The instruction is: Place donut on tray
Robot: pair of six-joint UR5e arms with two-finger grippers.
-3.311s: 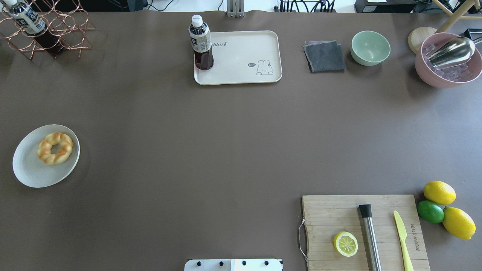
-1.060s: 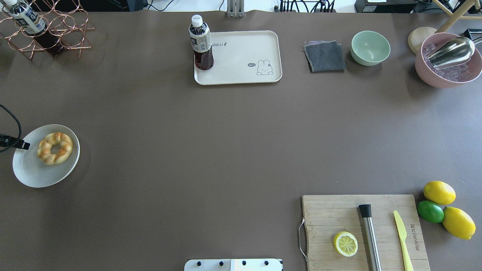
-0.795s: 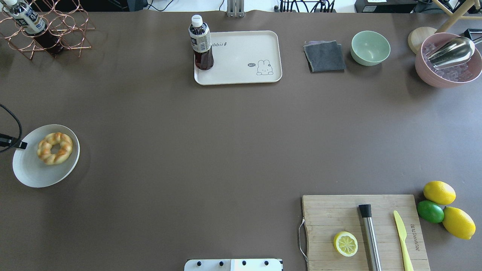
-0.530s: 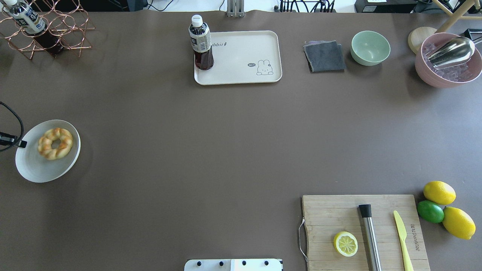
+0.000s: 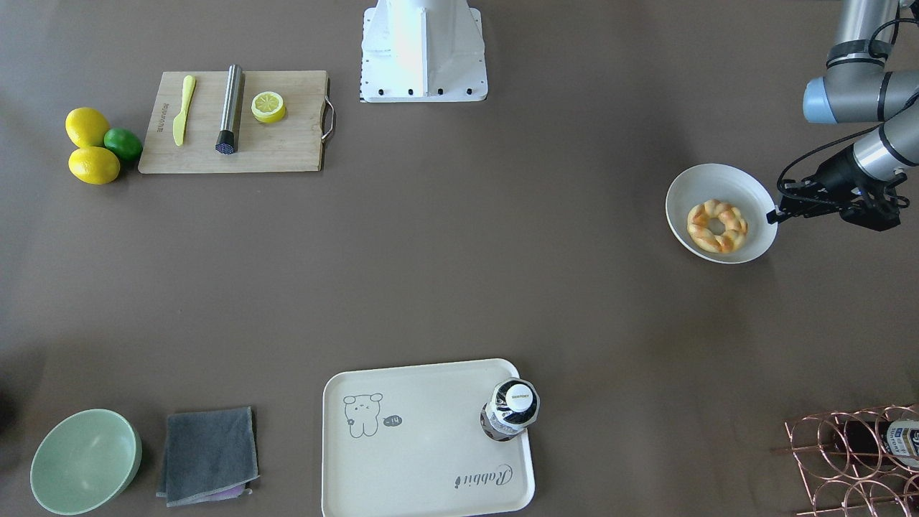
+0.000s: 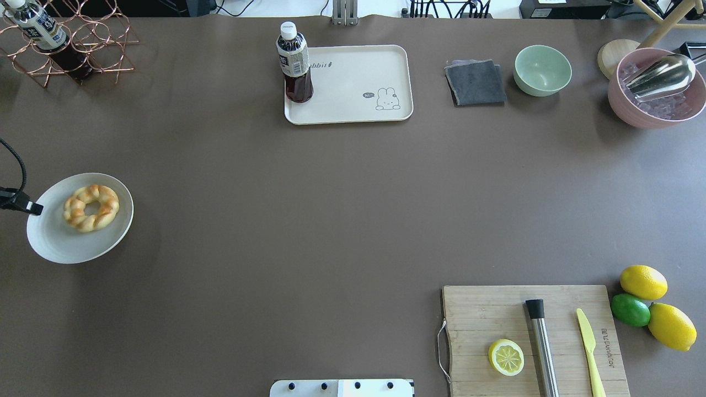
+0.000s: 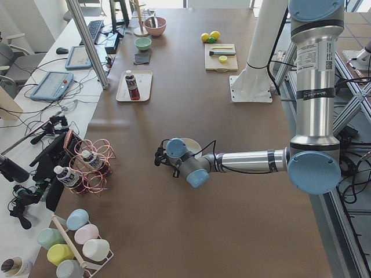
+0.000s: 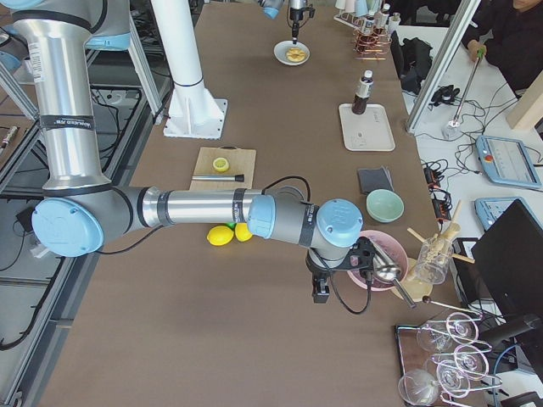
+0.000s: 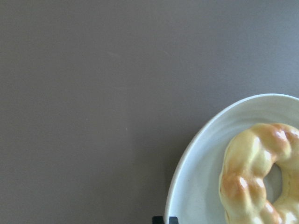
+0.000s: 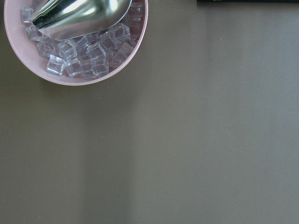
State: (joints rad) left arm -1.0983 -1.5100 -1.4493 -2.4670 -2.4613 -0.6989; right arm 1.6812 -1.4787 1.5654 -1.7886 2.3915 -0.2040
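The donut, a golden braided ring, lies on a white plate at the table's left side. It also shows in the front view and the left wrist view. My left gripper is shut on the plate's outer rim and holds the plate tilted. The cream tray with the rabbit drawing lies far off at the table's far middle. My right gripper hovers beside the pink ice bowl; it is open.
A dark drink bottle stands on the tray's left corner. A copper wire rack with a bottle is at the far left. A grey cloth, green bowl, cutting board and lemons are on the right.
The left gripper came in at the plate's outer rim. The plate with the donut has since tipped up and shifted right and away from the robot.
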